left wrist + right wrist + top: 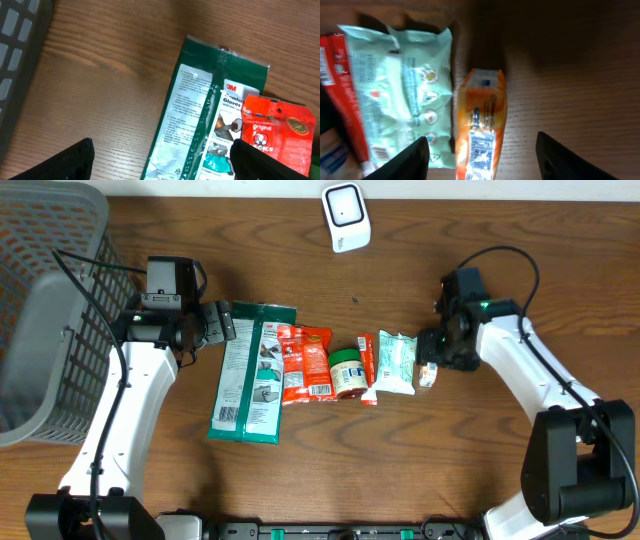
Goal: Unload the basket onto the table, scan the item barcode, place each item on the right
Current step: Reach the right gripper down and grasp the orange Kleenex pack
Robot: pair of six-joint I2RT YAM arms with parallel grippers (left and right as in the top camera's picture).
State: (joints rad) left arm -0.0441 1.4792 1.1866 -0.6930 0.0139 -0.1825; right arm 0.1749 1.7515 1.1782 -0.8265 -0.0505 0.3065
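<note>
A small orange packet (482, 125) lies on the wooden table with a barcode label facing up. My right gripper (481, 140) stands open astride it, and neither finger touches it. The left finger (405, 160) hangs over the edge of a pale green wipes pack (400, 85). In the overhead view the right gripper (432, 360) is at the right end of the item row, over the orange packet (428, 376). A white scanner (346, 217) sits at the table's far edge. My left gripper (162, 147) is open above a green gloves pack (200, 110).
The row holds the gloves pack (250, 375), a red snack bag (305, 365), a green-lidded jar (346, 370), a thin red packet (367, 370) and the wipes pack (395, 362). A grey basket (40, 310) fills the left side.
</note>
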